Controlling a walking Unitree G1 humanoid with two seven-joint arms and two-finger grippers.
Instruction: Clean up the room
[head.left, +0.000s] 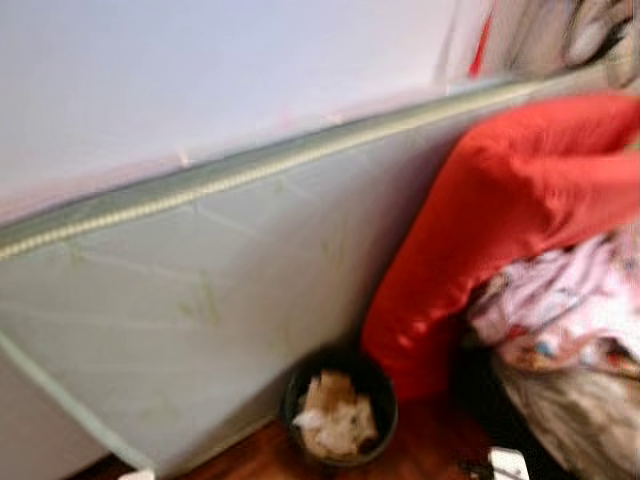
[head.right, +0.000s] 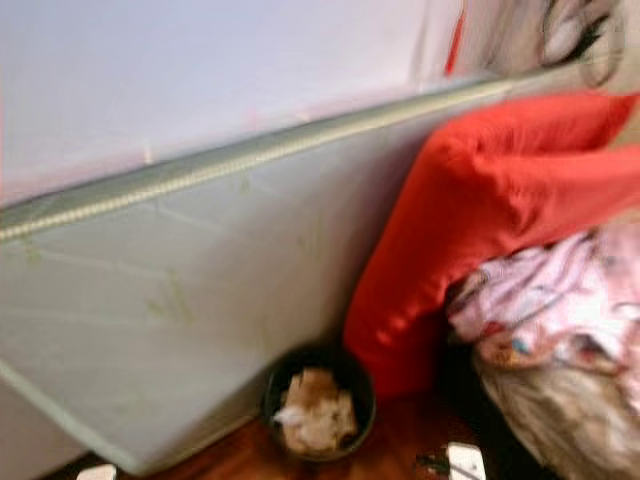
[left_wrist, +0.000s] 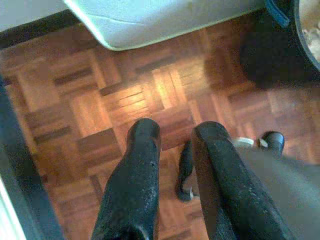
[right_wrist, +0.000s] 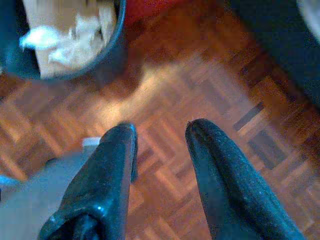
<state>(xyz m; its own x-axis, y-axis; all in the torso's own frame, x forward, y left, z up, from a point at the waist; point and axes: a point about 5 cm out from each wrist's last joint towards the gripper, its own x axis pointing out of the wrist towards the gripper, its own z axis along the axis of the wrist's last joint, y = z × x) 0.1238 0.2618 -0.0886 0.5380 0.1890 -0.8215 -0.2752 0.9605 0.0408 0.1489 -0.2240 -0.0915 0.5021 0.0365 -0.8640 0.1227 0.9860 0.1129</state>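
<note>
Parquet floor (left_wrist: 100, 105) of reddish-brown wood blocks ran under everything, catching a bright patch of light in both wrist views. A pale green mattress (head.left: 200, 300) with a corded seam along its edge stood tilted against the white wall (head.left: 200, 70); its rounded lower corner met the floor. At the foot of the mattress sat a small black waste bin (head.left: 340, 412), round and already stuffed with crumpled brown and white paper. A large red cushion (head.left: 500, 210) leaned against the mattress just beside the bin, its lower end coming down behind the bin's rim. To the right of the cushion lay a heap of pink patterned cloth (head.left: 570, 300) over a dull grey-brown bed sheet. The head views were blurred.

The left gripper (left_wrist: 172, 135) hung low over bare parquet near the mattress corner, its two black fingers parted with nothing between them. The right gripper (right_wrist: 160, 135) hung over the floor close to the bin, fingers likewise spread and empty.
</note>
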